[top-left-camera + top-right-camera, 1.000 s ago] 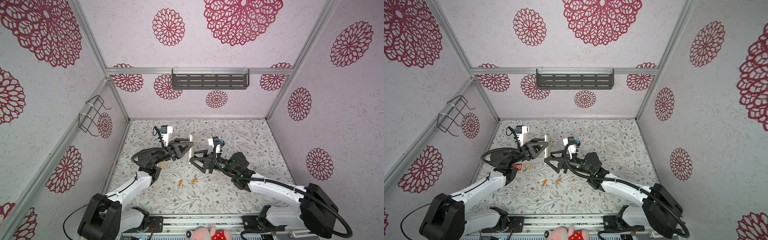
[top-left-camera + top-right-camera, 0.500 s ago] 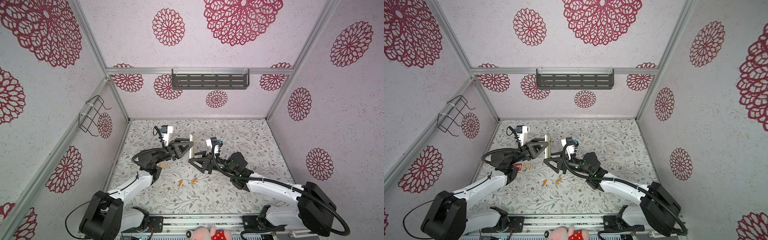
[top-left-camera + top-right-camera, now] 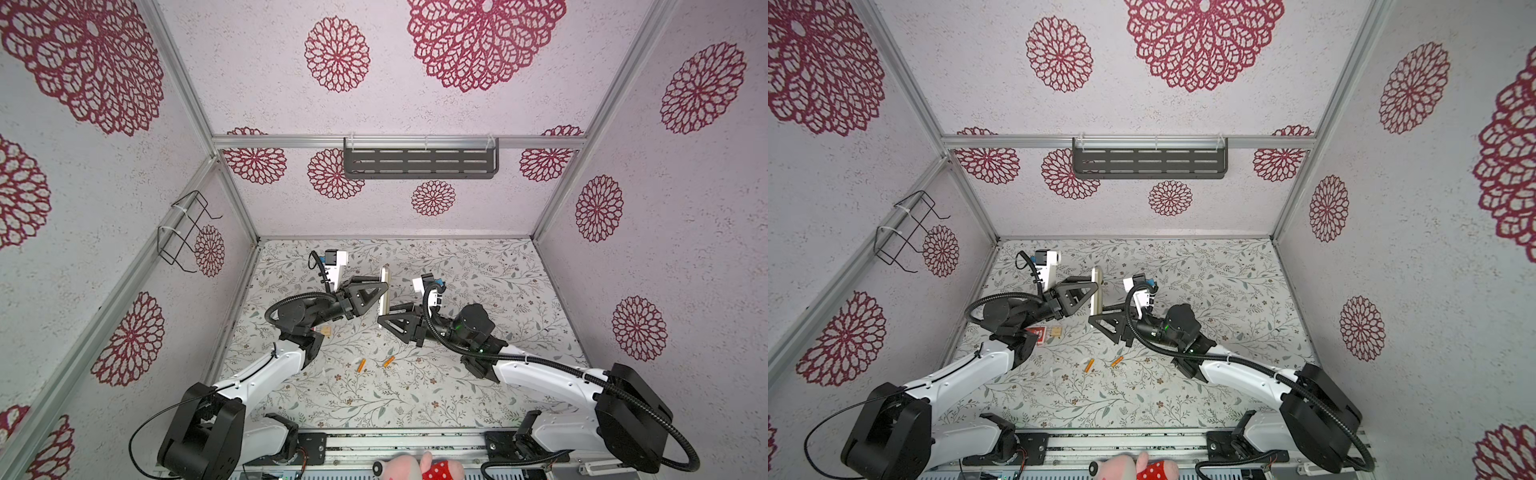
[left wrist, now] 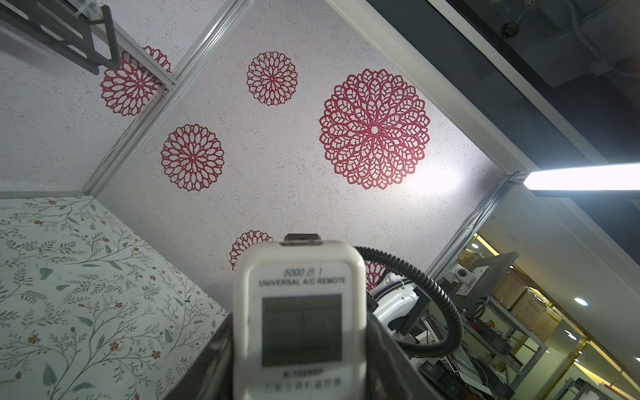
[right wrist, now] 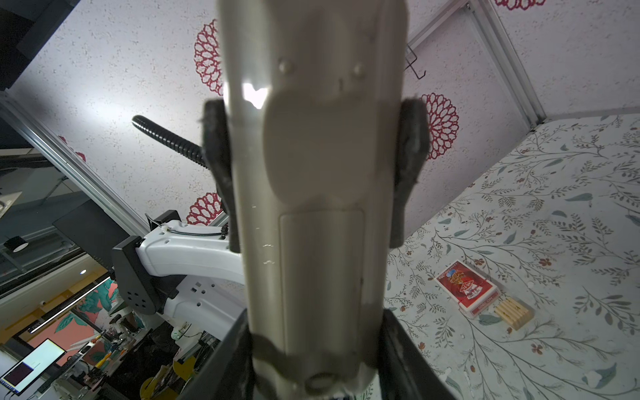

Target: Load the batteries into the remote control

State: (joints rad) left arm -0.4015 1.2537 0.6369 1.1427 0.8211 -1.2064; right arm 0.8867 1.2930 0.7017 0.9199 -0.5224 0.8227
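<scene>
1. While your left gripper [image 3: 383, 294] clamps the remote control [image 3: 385, 276] upright above mid-table, your right gripper [image 3: 384, 316] pinches its lower end, fingers [image 5: 228, 363] touching both sides.
2. Both batteries [image 3: 361, 365] lie loose on the table [image 3: 478, 270], toward the arm bases.

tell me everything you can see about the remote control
The remote control is a slim white plastic handset held off the table, seen edge-on in both top views. Its face shows a grey screen under the print UNIVERSAL A/C REMOTE; its beige back has an oval bulge and a rectangular cover that looks shut. The left end effector clamps its long sides; the right end effector flanks its cover end, contact unclear.
</scene>
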